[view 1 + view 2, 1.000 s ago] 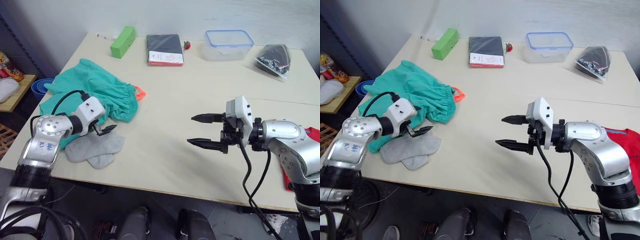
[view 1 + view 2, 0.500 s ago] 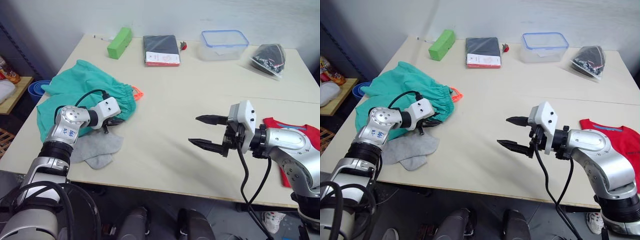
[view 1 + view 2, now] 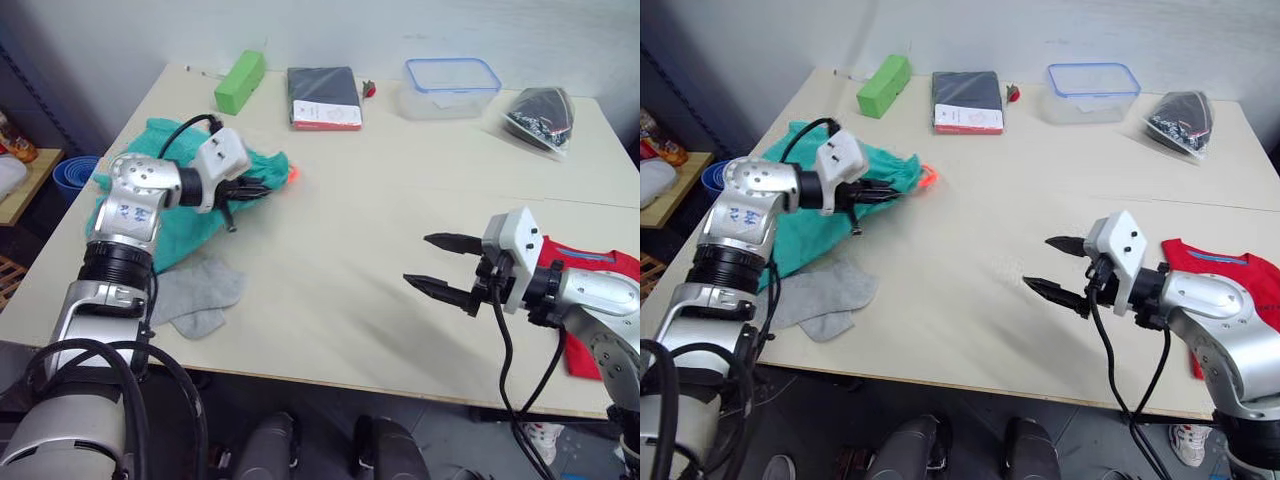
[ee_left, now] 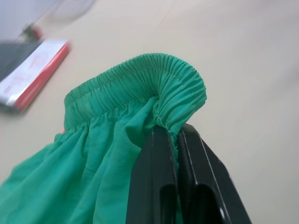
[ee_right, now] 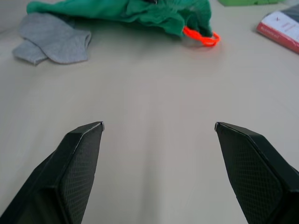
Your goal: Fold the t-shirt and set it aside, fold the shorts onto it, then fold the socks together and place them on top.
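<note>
Left gripper (image 4: 174, 135) jaws clamp the shorts (image 3: 160, 200) at the waistband; right gripper (image 3: 440, 265) (jaws wide, empty) should pinch the waistband opposite yours.

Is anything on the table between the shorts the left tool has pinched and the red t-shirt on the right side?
Nothing visible on the tabletop. Only the open right tool hovers between the shorts and the t-shirt; the left tool grips the waistband.
</note>
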Robot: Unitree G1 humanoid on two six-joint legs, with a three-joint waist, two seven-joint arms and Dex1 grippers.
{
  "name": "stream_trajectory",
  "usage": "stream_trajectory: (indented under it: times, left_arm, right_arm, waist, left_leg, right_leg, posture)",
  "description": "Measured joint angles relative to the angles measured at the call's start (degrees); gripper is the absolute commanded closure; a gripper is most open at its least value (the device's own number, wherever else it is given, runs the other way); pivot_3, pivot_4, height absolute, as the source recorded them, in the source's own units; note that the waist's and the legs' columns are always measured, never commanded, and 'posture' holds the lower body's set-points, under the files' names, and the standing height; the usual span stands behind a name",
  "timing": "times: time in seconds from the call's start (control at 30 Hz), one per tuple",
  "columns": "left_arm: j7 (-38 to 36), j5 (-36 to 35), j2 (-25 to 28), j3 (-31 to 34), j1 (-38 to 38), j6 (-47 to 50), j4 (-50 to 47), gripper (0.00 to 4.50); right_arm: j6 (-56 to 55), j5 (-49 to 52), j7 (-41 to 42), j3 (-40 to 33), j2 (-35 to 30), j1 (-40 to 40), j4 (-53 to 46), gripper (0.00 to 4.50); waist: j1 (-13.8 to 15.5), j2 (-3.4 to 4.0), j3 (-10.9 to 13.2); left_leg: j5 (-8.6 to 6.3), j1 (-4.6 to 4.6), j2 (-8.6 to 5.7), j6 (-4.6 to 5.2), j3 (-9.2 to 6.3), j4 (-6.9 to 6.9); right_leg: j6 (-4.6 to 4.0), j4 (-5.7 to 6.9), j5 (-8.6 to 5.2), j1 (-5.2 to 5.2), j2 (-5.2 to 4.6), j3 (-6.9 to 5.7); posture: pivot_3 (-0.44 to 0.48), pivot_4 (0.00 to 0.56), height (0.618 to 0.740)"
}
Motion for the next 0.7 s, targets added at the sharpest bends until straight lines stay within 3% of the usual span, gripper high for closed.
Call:
stream_trajectory:
  times: [0.17,0.3,0.47,0.7]
  left_arm:
    - [-1.7,-4.6,-9.8,-5.1,0.3,11.1,-15.6,4.47]
    - [1.1,-5.9,-16.2,-9.5,0.3,18.2,-20.8,4.47]
    - [2.9,-8.2,-15.9,-10.3,1.6,26.5,-24.3,4.47]
    - [1.1,-16.8,-7.0,-1.3,4.0,36.7,-29.0,2.69]
  right_arm:
    - [-2.4,-1.7,1.0,-0.5,-1.0,2.6,-0.2,0.6]
    - [-3.7,-2.5,1.3,-1.2,-1.7,3.5,-0.2,0.6]
    - [-5.1,-4.2,1.2,-1.4,-1.7,5.2,-0.5,0.6]
    - [-9.3,-9.0,2.1,0.3,-1.7,6.7,-0.9,0.6]
  waist:
    - [0.0,-0.01,0.0]
    - [-0.2,0.0,0.0]
    - [-0.4,0.02,0.0]
    - [-0.2,0.03,0.0]
  left_leg:
    - [0.0,0.01,0.03,0.0,0.04,0.12]
    - [0.0,0.07,0.1,0.0,0.1,0.11]
    - [0.04,0.16,0.23,-0.06,0.21,0.08]
    - [0.02,0.14,0.22,-0.07,0.15,0.08]
  right_leg:
    - [0.07,-0.03,0.04,0.06,0.01,0.13]
    - [0.08,-0.02,0.04,0.07,0.05,0.15]
    - [0.08,-0.03,0.04,0.07,0.13,0.18]
    - [0.08,-0.06,0.04,0.07,0.11,0.3]
  posture:
    - [0.0,0.15,0.74]
    - [0.0,0.15,0.74]
    - [0.0,0.15,0.74]
    - [0.0,0.15,0.74]
